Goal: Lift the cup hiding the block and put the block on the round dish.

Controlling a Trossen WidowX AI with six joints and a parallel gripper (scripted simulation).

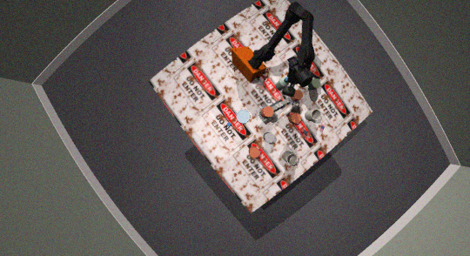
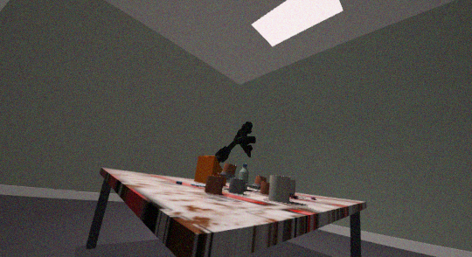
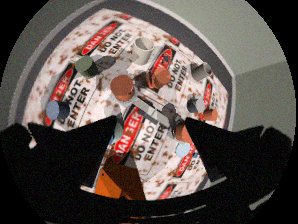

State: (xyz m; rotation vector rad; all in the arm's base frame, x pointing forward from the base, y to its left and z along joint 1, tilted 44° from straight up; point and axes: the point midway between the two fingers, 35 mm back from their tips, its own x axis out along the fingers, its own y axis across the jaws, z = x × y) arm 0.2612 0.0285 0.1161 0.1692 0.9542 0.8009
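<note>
The balance (image 1: 282,104) (image 3: 151,110) carries two red-brown cups. The cup near the dish (image 1: 267,111) (image 2: 230,169) (image 3: 183,132) looks raised in the exterior view; the far cup (image 1: 298,94) (image 2: 260,180) (image 3: 122,87) looks lower, so the beam seems tilted. The round pale-blue dish (image 1: 243,116) (image 3: 183,149) has nothing visible on it. My gripper (image 1: 300,84) (image 2: 253,148) (image 3: 152,119) is open and empty, above the table near the far cup. No block shows; the cups hide what is under them.
An orange box (image 1: 248,63) (image 2: 206,169) (image 3: 112,181) stands by the arm. A bottle (image 1: 282,82) (image 2: 244,174) and a green cylinder (image 1: 315,83) (image 3: 85,65) stand near the gripper. Another red-brown cup (image 1: 295,117) (image 3: 160,77) and several grey cups stand beyond the balance.
</note>
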